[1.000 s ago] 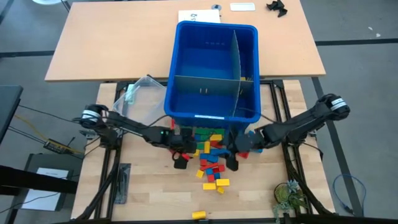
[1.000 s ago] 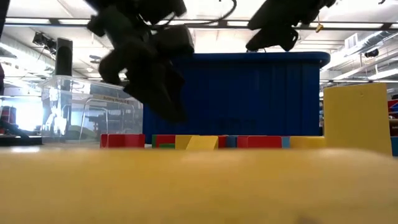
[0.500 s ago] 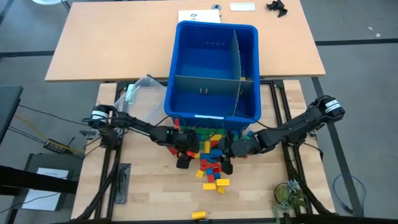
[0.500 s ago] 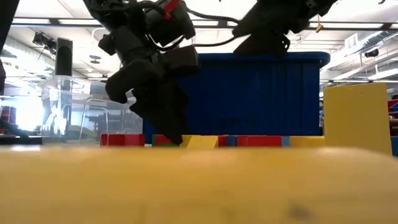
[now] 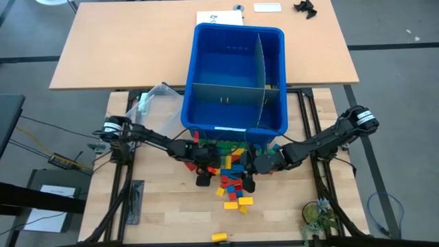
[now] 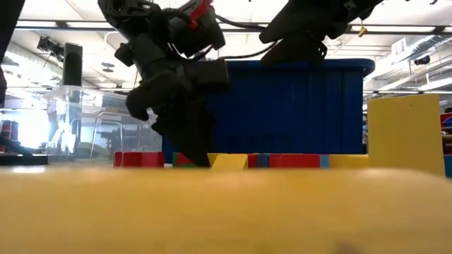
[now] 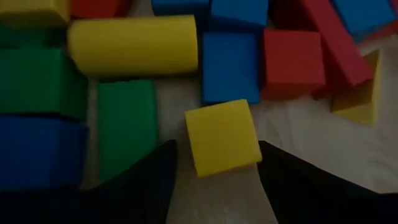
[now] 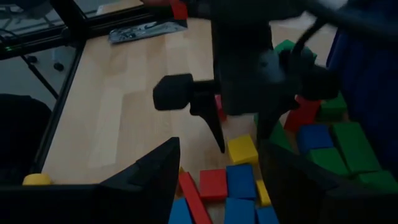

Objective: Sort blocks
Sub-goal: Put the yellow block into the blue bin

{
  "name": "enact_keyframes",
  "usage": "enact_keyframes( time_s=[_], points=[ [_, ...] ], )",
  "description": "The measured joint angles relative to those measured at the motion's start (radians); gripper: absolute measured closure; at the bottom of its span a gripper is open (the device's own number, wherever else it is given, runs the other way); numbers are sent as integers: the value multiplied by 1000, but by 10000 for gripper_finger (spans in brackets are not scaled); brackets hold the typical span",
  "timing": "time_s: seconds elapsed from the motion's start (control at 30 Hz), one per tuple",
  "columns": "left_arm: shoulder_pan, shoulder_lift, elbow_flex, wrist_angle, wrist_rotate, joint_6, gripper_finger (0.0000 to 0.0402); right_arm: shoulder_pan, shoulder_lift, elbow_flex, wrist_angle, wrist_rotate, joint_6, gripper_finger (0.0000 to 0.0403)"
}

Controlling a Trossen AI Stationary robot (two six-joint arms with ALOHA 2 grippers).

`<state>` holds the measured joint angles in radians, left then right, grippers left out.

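Observation:
Many small red, yellow, blue and green blocks lie in a pile on the table just in front of the blue bin. My left gripper is low at the pile's left side, open, with its fingers on either side of a yellow cube that rests flat on the table; the cube also shows in the right wrist view. My right gripper hangs open and empty above the pile's right side, and its wrist view looks at the left gripper. My left gripper has the yellow cube between its open fingers, which come from above and point down. I cannot tell whether they touch the cube's sides. The cube lies flat on the table.
A clear plastic tub stands left of the bin. A yellow cylinder, green and blue blocks crowd round the cube. Loose yellow blocks lie nearer the front edge. A plant sits at the front right.
My left gripper has come down into the left side of the pile, its fingers reaching table level beside the yellow cube. My right gripper has gone toward the table's left, in over the pile's right side. The blocks have stayed where they were.

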<state>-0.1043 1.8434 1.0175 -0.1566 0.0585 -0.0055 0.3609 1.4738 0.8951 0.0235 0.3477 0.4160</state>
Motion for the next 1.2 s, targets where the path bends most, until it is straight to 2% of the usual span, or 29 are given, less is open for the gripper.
enact_keyframes(
  time_s=[0.17,0.4,0.6,0.7,0.87,0.97,1.2],
  points=[
    [0,12,20,-17,27,-9,198,5,0,0,-2,0,0,195],
    [2,13,18,-10,36,-29,254,5,-1,0,-2,1,1,207],
    [2,13,19,-14,34,-32,258,5,-1,0,-1,0,1,215],
    [2,12,50,-79,33,-33,258,8,-2,0,0,-9,-1,219],
    [-5,-15,129,-227,32,-33,258,46,-37,35,-10,-16,-140,229],
    [-15,-55,167,-306,-9,-26,258,69,-64,70,-43,15,-243,237],
    [-34,-249,177,-324,-81,-59,258,78,-91,81,-52,25,-435,247]
  ],
)
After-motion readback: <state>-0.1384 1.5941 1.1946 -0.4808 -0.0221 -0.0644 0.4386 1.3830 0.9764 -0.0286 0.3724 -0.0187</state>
